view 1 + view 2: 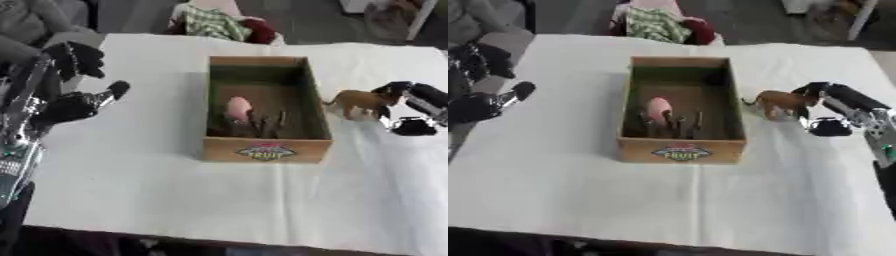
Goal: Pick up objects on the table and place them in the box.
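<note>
One brown toy animal (779,102), four-legged and cat-like, upright on white tabletop (710,200) just right of box (681,150), clear of box wall. Head end at right, touching dark fingers of right hand (826,102); fingers curled round that end from above and behind, thumb low near tabletop beside toy's front legs. Whether toy's feet touch cloth: cannot tell. Open cardboard box in middle of tabletop, printed label on near wall. Inside: pink rounded object (658,108) toward left, and several dark, thin, upright shapes (677,125) near front wall, too blurred to name. Left hand (74,102) at far left edge above tabletop, well apart from box, fingers loosely extended, holding nothing. Bundle of green-checked and red cloth (223,25) beyond far edge.
</note>
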You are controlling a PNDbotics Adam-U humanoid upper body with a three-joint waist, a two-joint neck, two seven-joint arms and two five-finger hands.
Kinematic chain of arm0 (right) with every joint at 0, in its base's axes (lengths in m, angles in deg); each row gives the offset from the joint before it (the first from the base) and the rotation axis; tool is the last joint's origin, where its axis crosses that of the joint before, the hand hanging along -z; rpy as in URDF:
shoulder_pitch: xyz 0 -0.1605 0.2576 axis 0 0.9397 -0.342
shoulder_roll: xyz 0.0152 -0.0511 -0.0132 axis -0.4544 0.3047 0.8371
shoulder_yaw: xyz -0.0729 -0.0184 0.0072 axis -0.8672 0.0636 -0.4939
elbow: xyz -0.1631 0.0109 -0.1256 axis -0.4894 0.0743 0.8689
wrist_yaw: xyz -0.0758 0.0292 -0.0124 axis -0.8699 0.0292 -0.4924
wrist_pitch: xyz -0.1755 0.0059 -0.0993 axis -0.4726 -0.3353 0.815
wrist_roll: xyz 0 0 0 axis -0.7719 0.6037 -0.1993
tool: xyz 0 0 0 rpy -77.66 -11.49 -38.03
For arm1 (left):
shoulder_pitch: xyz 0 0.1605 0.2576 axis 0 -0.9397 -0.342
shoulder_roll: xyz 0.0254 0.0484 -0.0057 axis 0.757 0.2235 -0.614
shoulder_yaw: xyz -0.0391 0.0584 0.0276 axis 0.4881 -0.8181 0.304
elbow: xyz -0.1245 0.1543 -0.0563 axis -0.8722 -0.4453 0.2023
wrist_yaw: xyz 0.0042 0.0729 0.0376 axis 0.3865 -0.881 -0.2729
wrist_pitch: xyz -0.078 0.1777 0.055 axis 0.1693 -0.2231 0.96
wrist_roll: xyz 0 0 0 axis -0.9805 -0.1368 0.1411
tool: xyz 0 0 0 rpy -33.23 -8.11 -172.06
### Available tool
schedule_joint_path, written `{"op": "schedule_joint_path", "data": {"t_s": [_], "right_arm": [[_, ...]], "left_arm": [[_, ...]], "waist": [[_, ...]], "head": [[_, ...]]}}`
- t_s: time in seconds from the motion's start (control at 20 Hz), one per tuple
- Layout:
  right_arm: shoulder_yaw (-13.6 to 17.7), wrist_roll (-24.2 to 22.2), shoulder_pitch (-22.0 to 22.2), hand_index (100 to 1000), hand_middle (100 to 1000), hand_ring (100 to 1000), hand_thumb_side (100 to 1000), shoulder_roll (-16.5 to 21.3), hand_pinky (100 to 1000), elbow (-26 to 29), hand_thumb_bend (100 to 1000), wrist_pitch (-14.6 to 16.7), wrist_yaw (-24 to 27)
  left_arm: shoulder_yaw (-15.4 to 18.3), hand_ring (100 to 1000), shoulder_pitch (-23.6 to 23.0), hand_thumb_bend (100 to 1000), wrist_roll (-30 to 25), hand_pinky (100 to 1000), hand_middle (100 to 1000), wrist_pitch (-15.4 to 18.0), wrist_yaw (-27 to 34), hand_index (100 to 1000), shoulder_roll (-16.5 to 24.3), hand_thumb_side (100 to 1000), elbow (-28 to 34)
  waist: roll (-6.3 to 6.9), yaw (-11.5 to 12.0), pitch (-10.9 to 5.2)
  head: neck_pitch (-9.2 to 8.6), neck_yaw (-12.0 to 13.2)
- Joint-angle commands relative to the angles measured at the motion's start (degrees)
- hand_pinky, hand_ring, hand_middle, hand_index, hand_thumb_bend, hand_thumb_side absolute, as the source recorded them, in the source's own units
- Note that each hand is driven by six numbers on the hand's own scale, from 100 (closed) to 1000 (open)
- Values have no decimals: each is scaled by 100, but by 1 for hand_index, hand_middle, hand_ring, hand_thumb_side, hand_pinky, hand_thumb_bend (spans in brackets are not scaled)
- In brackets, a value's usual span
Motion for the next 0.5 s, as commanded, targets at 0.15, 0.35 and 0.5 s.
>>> {"op": "schedule_joint_path", "data": {"t_s": [0.15,0.35,0.5], "right_arm": [[-67,-187,-126,915,865,930,411,75,922,202,223,194,-375],[-42,-227,-154,915,865,925,412,60,919,284,219,237,-460],[-44,-159,-173,890,831,866,419,36,875,306,198,174,-494]], "left_arm": [[55,545,38,609,-35,688,529,10,-4,649,79,166,59],[62,545,23,609,-46,688,529,9,-8,649,73,166,54],[59,544,24,608,-54,688,529,10,-3,649,65,166,55]], "waist": [[-5,-2,-83],[-11,-10,-94],[-18,-16,-95]], "head": [[-4,-6],[7,-4],[11,-9]]}}
